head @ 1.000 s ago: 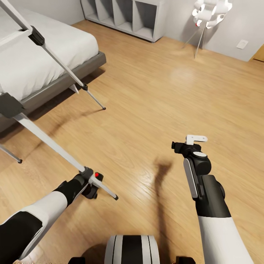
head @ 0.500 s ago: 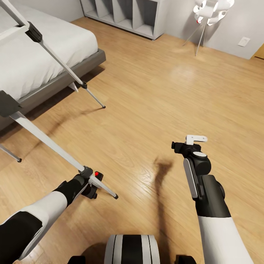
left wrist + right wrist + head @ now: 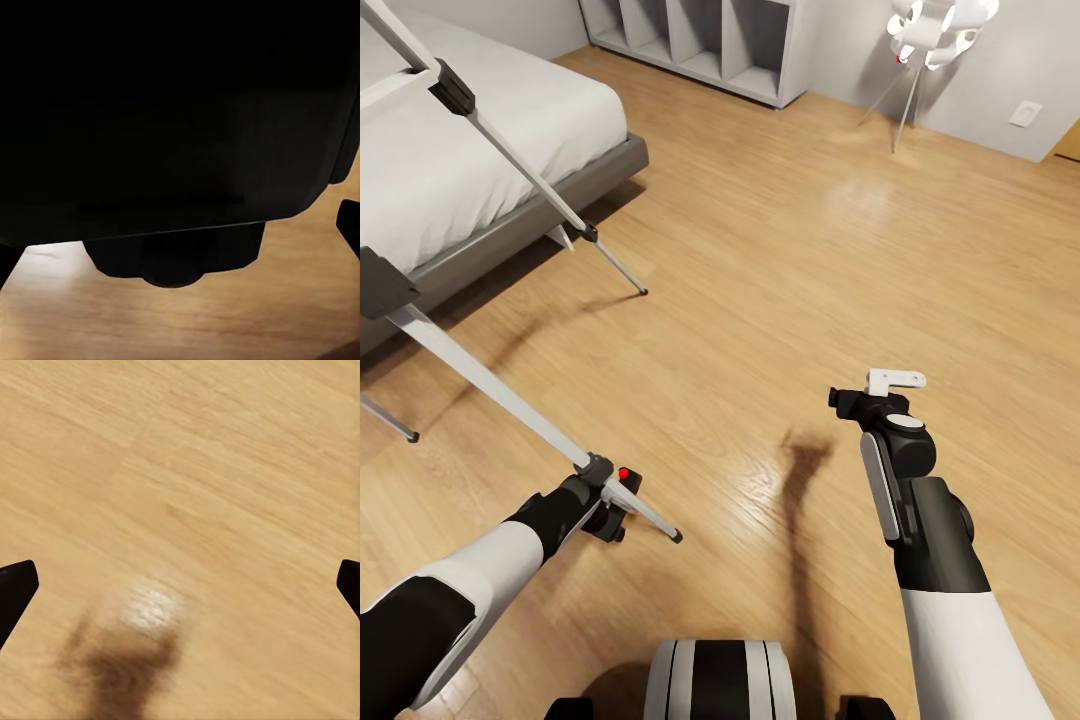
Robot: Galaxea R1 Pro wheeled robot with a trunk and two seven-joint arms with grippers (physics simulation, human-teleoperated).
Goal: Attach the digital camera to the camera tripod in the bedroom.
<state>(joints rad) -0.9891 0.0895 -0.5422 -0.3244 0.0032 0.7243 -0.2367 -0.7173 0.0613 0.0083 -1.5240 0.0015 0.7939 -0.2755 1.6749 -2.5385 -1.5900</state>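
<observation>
The camera tripod (image 3: pixel 490 385) stands at the left of the head view. One silver leg slants down to a foot (image 3: pixel 676 538) on the wood floor, and another leg (image 3: pixel 530 175) crosses in front of the bed. Just behind the near leg's lower end, my left gripper (image 3: pixel 605 503) is wide open at the digital camera (image 3: pixel 624 475), whose red button faces up. The camera's black body (image 3: pixel 172 135) looms close and dark in the left wrist view. My right gripper (image 3: pixel 870 392) hangs open over bare floor, and its fingertips (image 3: pixel 15 592) sit far apart at the edges of the right wrist view.
A grey bed with a white mattress (image 3: pixel 450 170) lies at the far left. A grey shelf unit (image 3: pixel 710 45) lines the back wall, with a white floor lamp on thin legs (image 3: pixel 920 40) to its right. My base (image 3: pixel 720 680) shows at the bottom.
The whole head view shifted slightly a second ago. Both arms, the camera and the tripod have kept their places since.
</observation>
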